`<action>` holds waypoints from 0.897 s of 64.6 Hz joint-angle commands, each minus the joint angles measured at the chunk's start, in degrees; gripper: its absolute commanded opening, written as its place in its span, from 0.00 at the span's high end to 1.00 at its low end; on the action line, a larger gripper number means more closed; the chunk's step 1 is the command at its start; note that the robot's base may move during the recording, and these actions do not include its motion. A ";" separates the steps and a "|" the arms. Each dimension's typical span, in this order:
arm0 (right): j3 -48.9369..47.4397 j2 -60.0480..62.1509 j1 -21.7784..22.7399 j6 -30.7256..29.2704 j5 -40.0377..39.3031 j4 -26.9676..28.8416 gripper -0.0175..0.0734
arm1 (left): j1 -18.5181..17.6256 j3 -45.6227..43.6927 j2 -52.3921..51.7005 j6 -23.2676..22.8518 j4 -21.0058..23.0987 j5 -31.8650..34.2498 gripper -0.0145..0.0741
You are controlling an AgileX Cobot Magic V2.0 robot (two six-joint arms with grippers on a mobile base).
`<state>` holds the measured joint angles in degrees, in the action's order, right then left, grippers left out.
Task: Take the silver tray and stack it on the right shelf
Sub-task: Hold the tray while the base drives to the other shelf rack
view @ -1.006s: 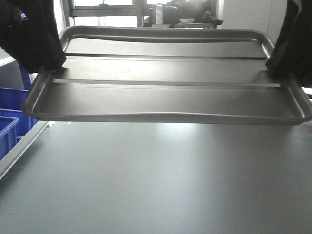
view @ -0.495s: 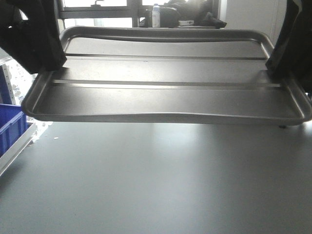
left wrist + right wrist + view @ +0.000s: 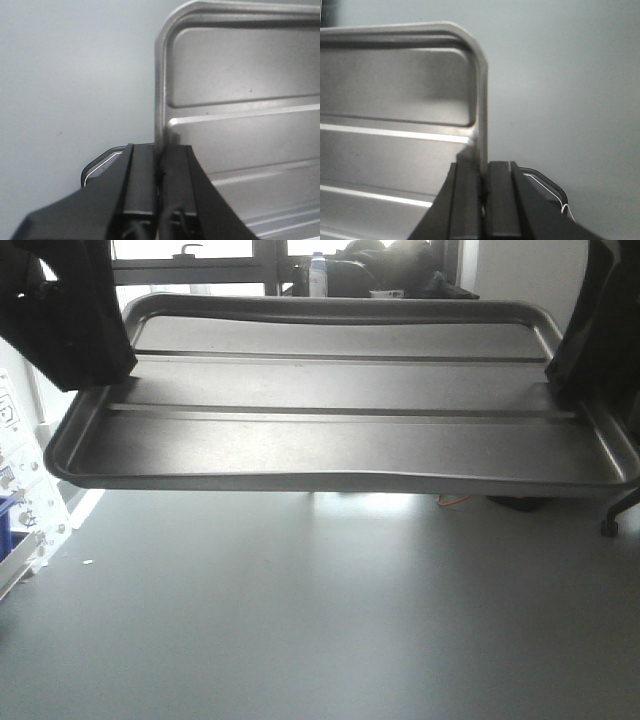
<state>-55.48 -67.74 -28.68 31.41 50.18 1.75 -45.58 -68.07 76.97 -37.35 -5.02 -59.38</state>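
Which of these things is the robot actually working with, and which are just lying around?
In the job: silver tray, gripped at its short rims by the left gripper and the right gripper.

Just lying about: bottle and dark bundle behind the tray, castor wheel at the right.

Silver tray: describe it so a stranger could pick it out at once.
Over the broad grey surface, the left gripper and right gripper clamp the short ends of the silver tray. Wide, shallow brushed metal, rolled rim, two long ridges across its base.
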 commanded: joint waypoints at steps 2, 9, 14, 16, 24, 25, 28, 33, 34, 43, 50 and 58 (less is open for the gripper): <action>-1.76 1.65 -0.10 -0.07 -3.99 0.93 0.75 | -0.82 -1.48 -1.65 0.19 0.70 2.44 0.94; -1.76 1.65 -0.10 -0.07 -4.06 0.93 0.75 | -0.82 -1.48 -1.65 0.19 0.70 2.44 0.94; -1.76 1.65 -0.10 -0.07 -4.06 0.93 0.75 | -0.82 -1.48 -1.65 0.19 0.70 2.44 0.94; -1.76 1.65 -0.10 -0.07 -4.06 0.93 0.75 | -0.82 -1.48 -1.65 0.19 0.70 2.44 0.94; -1.76 1.65 -0.10 -0.07 -4.06 0.93 0.75 | -0.82 -1.48 -1.65 0.19 0.70 2.44 0.94; -1.76 1.65 -0.10 -0.07 -4.06 0.93 0.75 | -0.82 -1.48 -1.65 0.19 0.70 2.44 0.94; -1.76 1.65 -0.10 -0.07 -4.06 0.93 0.75 | -0.82 -1.48 -1.65 0.19 0.70 2.44 0.94; -1.76 1.65 -0.10 -0.07 -4.06 0.93 0.75 | -0.82 -1.48 -1.65 0.19 0.70 2.44 0.94; -1.76 1.65 -0.10 -0.07 -4.06 0.93 0.75 | -0.82 -1.48 -1.65 0.19 0.70 2.44 0.94; -1.76 1.65 -0.10 -0.07 -4.06 0.93 0.75 | -0.82 -1.48 -1.65 0.19 0.70 2.44 0.94; -1.76 1.65 -0.10 -0.07 -4.06 0.93 0.75 | -0.82 -1.48 -1.65 0.19 0.70 2.44 0.94; -1.76 1.65 -0.10 -0.07 -4.06 0.93 0.75 | -0.82 -1.48 -1.65 0.19 0.70 2.44 0.94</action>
<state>-55.48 -67.74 -28.68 31.41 50.18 1.75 -45.58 -68.07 76.97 -37.35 -5.02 -59.38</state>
